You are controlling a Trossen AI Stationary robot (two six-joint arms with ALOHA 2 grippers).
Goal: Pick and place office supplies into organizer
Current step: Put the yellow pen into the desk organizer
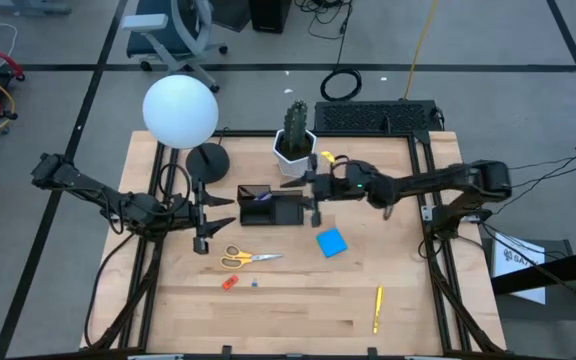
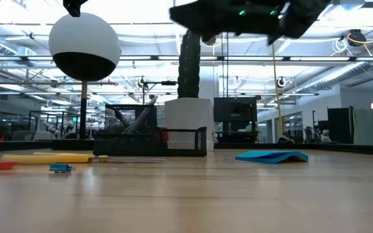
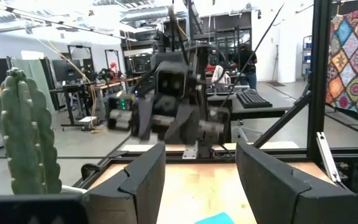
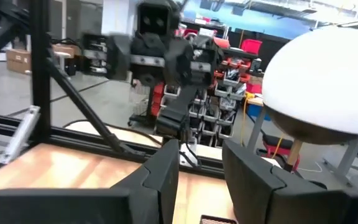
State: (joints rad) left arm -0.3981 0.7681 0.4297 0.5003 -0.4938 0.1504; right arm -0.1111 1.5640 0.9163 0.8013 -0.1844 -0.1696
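- Yellow pen (image 1: pixel 378 308) lies nearest the front edge of the table (image 1: pixel 298 305), alone and well apart from both arms.
- Next back, a red-orange piece (image 1: pixel 230 283) and a tiny blue bit (image 1: pixel 255 283) rest loose, with the scissors (image 1: pixel 248 258) just behind them and a blue pad (image 1: pixel 332 242) to their right.
- Judgement: five items remain outside; the task is early to midway.
- Organizer (image 1: pixel 271 204) sits mid-table; something purple shows inside its left part, so at least one pen appears placed.
- Left pincer (image 1: pixel 204 216) hangs open, empty, just left of the organizer, scissors near below it.
- Right pincer (image 1: pixel 315 195) hangs open, empty, at the organizer's right end, the pad close by.
- Cactus (image 1: pixel 294 135) and lamp (image 1: pixel 180 112) stand behind.
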